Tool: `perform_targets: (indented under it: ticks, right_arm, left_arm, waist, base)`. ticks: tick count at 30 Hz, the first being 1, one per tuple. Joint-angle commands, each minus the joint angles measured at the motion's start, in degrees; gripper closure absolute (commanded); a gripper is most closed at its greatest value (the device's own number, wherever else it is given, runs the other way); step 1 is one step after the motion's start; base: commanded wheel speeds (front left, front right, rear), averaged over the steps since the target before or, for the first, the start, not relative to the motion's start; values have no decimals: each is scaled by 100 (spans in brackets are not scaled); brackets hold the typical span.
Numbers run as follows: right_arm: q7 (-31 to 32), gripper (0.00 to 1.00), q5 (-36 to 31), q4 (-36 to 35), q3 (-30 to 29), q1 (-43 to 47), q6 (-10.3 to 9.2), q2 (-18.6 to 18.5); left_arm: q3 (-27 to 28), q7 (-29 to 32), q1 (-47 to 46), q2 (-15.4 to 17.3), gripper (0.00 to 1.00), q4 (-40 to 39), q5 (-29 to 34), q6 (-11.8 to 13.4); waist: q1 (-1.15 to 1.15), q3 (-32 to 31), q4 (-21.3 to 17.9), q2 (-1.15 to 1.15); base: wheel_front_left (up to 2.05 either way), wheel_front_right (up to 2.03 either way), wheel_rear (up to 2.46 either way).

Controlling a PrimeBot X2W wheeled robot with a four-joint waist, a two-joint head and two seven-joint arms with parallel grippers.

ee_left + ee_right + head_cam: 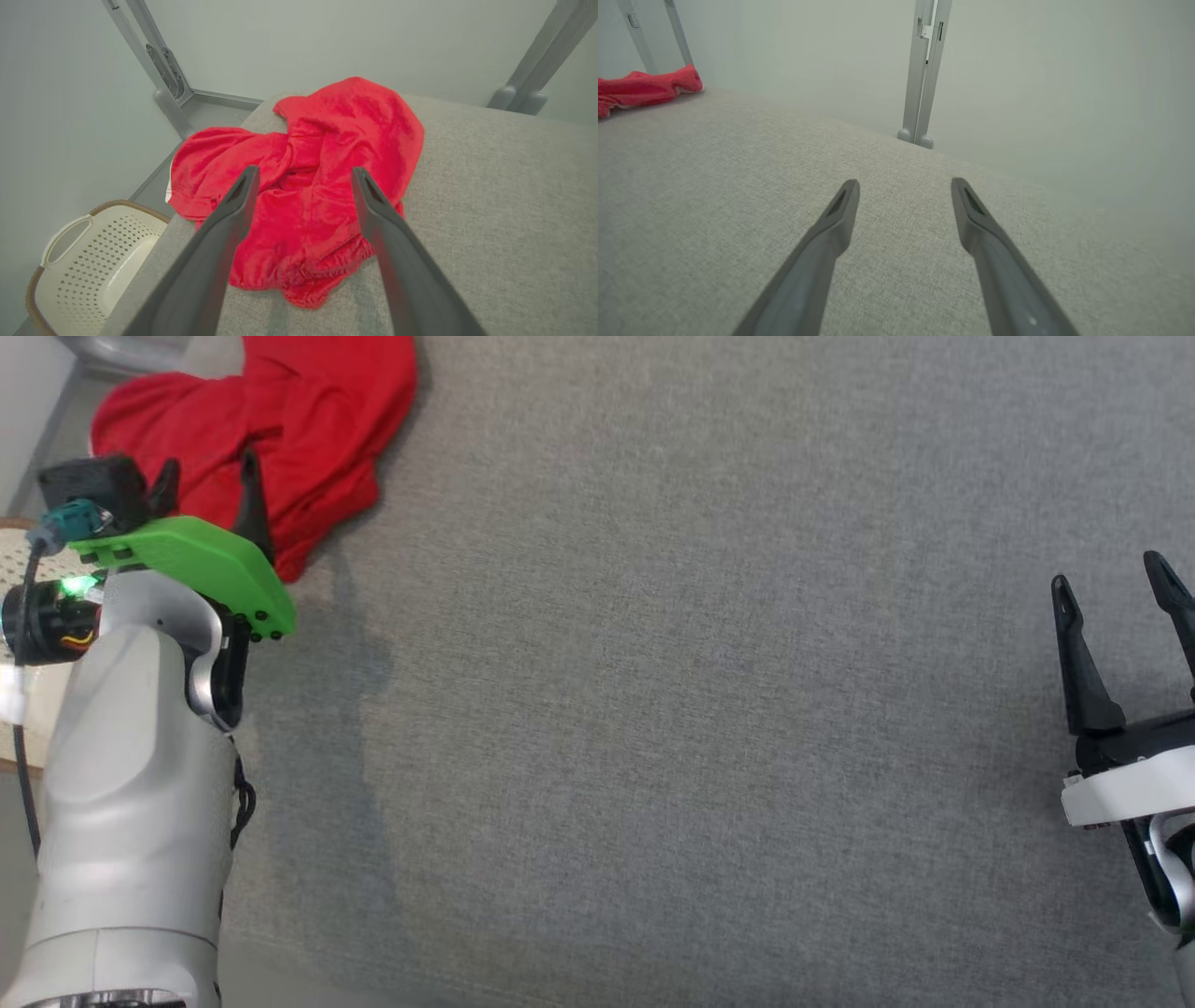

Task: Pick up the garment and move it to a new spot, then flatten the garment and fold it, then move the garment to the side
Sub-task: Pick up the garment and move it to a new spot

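- Across the work area, a flat grey surface (pixel 653 709) of coarse woven cloth is seen.
- At its far left corner, the red garment (pixel 271 439) is bunched in soft folds and is cut off at the top of the head view.
- Beside that corner, a perforated cream basket (pixel 93 261) is partly hidden.
- The left gripper (pixel 304 171) is held over the garment with its fingers spread and empty; contact cannot be judged.
- The right gripper (pixel 901 182) is likewise spread over bare cloth.

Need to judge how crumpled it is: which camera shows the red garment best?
The left wrist view: nearly the whole red garment shows, bunched, past the open left gripper. The head view cuts it off at the top edge, with that gripper partly covering it. The right wrist view catches a thin, distant strip.
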Motion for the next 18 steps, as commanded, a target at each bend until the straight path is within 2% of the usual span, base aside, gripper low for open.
perform_targets:
  ticks: [1,7,8,9,10,15,18]
  right_arm:
    - [-14,0,73,-54,13,-111,-6,-27]
    - [-13,0,119,-73,-38,-120,-6,119]
    - [-2,0,100,-25,-13,-89,-6,146]
    - [-1,0,88,-2,6,-70,-6,176]
    - [-1,0,108,18,-5,-51,-6,237]
    - [0,0,139,181,80,114,-5,521]
    - [-1,0,136,286,118,244,-3,725]
  left_arm:
    - [41,89,-271,77,0,253,-65,41]
    - [46,590,-680,371,0,1272,-53,174]
    - [35,644,-701,384,12,1390,-67,156]
    - [19,664,-711,390,69,1450,-75,122]
    - [-43,650,-712,408,100,1485,-32,56]
    - [-201,271,-578,538,100,1269,44,-127]
    - [-222,2,-439,463,100,728,-188,-251]
  waist:
    - [0,1555,-908,0]
    - [0,1420,-1129,0]
    - [0,1350,-1147,0]
    - [0,1291,-1155,0]
    - [0,1214,-1152,0]
    - [0,699,-1152,0]
    - [0,254,-1180,0]
  base:
    - [0,0,0]
    - [0,0,0]
    - [0,0,0]
    - [0,0,0]
    - [0,0,0]
    - [0,0,0]
    - [0,0,0]
